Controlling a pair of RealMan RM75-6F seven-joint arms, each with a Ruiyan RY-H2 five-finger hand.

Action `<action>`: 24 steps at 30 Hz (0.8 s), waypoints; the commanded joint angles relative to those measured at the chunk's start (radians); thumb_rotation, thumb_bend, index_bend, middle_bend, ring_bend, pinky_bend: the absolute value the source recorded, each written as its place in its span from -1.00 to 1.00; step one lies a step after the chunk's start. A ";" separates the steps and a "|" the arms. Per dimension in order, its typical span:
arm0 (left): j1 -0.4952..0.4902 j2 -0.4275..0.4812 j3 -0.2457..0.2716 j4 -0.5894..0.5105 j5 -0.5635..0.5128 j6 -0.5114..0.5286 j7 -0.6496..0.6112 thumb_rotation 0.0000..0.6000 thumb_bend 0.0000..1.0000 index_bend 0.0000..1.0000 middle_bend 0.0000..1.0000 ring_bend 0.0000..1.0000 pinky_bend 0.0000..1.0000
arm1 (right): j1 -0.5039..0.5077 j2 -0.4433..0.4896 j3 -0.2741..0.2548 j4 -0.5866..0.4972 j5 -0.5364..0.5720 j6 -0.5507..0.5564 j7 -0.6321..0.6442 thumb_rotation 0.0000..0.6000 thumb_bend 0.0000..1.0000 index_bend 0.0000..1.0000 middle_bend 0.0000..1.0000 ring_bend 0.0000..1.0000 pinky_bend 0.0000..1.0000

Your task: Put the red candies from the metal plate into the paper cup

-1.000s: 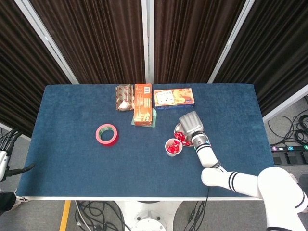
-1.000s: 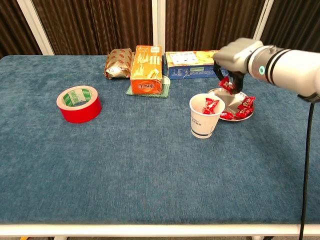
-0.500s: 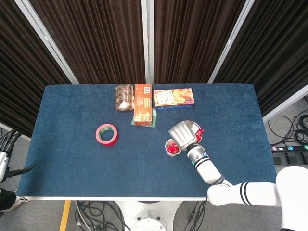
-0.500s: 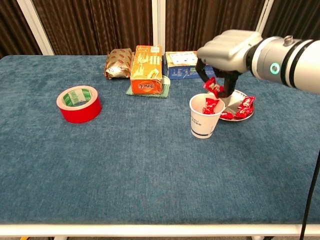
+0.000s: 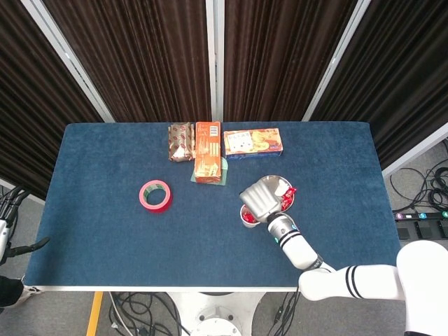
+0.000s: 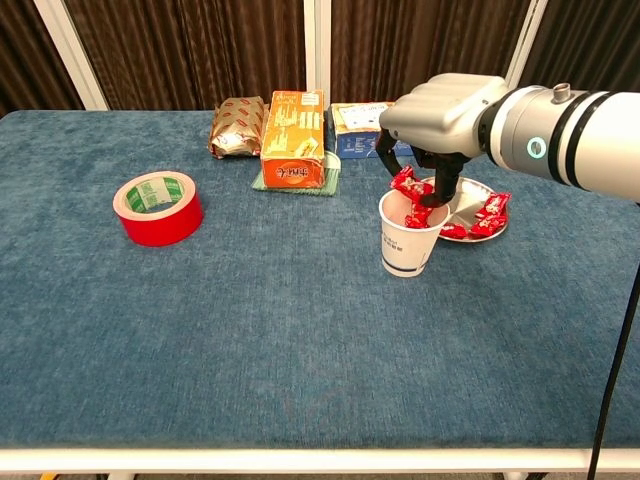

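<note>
Nearest, the paper cup (image 6: 408, 240) stands on the blue table (image 6: 300, 330), with a red candy already inside it against the far wall. Directly above its mouth hangs the right hand (image 6: 437, 105), palm down, fingers (image 6: 443, 180) pointing down and pinching a red candy (image 6: 408, 183) that sits just over the cup's rim. From overhead the hand (image 5: 263, 199) covers most of the cup (image 5: 246, 218).

Just beyond and to the right of the cup lies the metal plate (image 6: 470, 190), touching or nearly touching it, with more candies (image 6: 487, 214) on its right side. The left hand is visible only at the left edge of the head view.

Well to the left sits a red tape roll (image 6: 157, 207). Farther back stand an orange box (image 6: 293, 138) on a green cloth, a brown packet (image 6: 237, 126) to its left, and a flat biscuit box (image 6: 358, 118) to its right.
</note>
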 commanded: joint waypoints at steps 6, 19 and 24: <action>0.000 -0.003 0.000 0.003 0.000 0.001 0.001 1.00 -0.77 -0.75 -0.80 -0.93 -0.80 | 0.003 0.010 -0.002 -0.003 -0.002 -0.004 0.013 1.00 -0.78 -0.12 1.00 1.00 1.00; 0.000 -0.007 0.002 0.010 0.005 0.003 -0.005 1.00 -0.77 -0.75 -0.80 -0.93 -0.80 | 0.008 -0.004 0.004 0.134 0.122 -0.044 0.020 1.00 -0.77 -0.14 1.00 1.00 1.00; 0.003 -0.003 0.003 0.010 0.004 0.004 -0.007 1.00 -0.77 -0.75 -0.80 -0.93 -0.80 | 0.013 -0.081 -0.003 0.268 0.164 -0.105 0.039 1.00 -0.75 -0.14 1.00 1.00 1.00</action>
